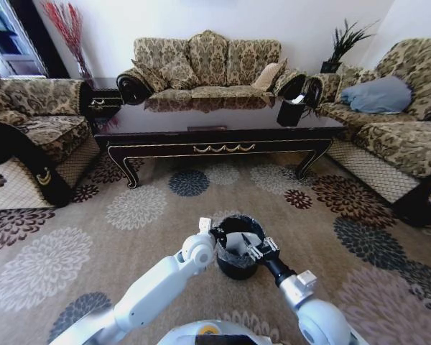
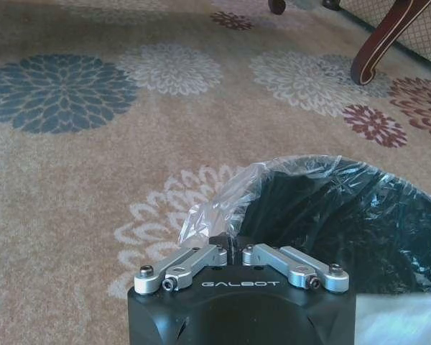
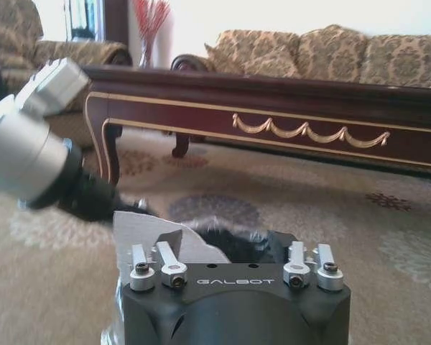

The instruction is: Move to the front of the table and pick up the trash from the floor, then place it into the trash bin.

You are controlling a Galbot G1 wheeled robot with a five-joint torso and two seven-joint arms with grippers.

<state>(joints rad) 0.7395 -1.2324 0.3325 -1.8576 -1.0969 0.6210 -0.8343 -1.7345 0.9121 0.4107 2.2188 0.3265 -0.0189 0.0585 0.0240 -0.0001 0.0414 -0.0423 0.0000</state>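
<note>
Broadly, the patterned carpet [image 1: 129, 215] takes up most of the room, and the table [image 1: 223, 122] stands well beyond the robot, its gold-trimmed apron facing it. The robot is thus already in front of it, on the open floor where litter would lie.

The trash bin [image 1: 237, 269] sits upright on the carpet just ahead of the base, between the two arms, placed so either arm can reach its mouth.

The left pincer [image 1: 215, 233] is at the bin's near-left rim. In the left wrist view its links are folded together, so it is closed [image 2: 226, 244], with its tips against the folded liner bag [image 2: 223, 194]. I judge it is steadying the rim or liner, though I cannot tell whether plastic is actually pinched.

The right pincer [image 1: 253, 251] is over the bin's mouth, jaws spread wide and gripping nothing [image 3: 230, 251], which suits a drop into the bin.

A pale piece [image 3: 140, 226] lies at the mouth beside one finger. Whether it is the tissue from the trash or liner, I cannot tell.
</note>
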